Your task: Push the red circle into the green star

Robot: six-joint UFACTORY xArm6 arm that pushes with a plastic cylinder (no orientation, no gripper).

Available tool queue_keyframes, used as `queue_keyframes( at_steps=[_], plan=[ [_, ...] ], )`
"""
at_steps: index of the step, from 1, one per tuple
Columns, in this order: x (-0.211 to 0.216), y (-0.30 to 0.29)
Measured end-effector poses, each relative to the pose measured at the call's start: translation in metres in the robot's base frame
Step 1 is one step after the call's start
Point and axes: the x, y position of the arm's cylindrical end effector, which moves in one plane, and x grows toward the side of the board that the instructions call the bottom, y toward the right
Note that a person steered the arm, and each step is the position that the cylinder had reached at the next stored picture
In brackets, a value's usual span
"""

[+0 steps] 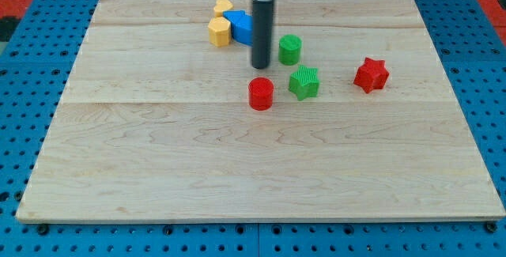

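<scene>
My tip (260, 66) stood just off the round red plastic circle (261, 94) at its 12 o'clock, bearing no gripper to open or close, and would best have swung to its 9 o'clock to drive it toward the ridged green star (303, 82) at 3 o'clock.
</scene>
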Motion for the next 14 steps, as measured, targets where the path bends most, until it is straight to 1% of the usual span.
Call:
queue_keyframes(
  at_steps=[1, 2, 3, 4, 5, 6, 7, 8, 9, 10, 11, 12, 13, 14],
  plan=[
    [-0.028, 0.042],
    [0.012, 0.105],
    [0.022, 0.107],
    [0.015, 0.025],
    [0.084, -0.010],
    [0.079, -0.014],
    [0.088, -0.081],
    [0.146, -0.061],
    [0.114, -0.027],
    [0.083, 0.023],
    [0.079, 0.030],
    [0.139, 0.013],
    [0.161, 0.048],
    [0.102, 0.072]
  ],
)
